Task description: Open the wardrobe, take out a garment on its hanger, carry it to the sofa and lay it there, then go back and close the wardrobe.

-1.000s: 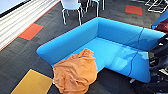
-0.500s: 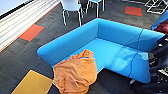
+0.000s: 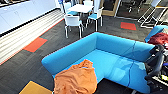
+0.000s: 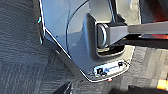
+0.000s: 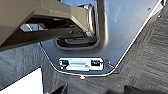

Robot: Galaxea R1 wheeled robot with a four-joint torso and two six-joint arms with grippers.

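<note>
Orange carpet tile [image 3: 35,44] sits at my left on the dark floor; the rust-orange garment [image 3: 75,79] lies crumpled on the near seat of the blue sofa [image 3: 113,47]. White chairs [image 3: 73,22] stand behind. I cannot tell either gripper's state.

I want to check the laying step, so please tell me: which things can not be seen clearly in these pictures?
- Hanger: head view, none visible; the rust-orange shirt on the bright blue sofa may cover it.
- Shirt's lower part: cut off by the picture's bottom edge.
- Red cloth: blurred, cut by the right edge.
</note>
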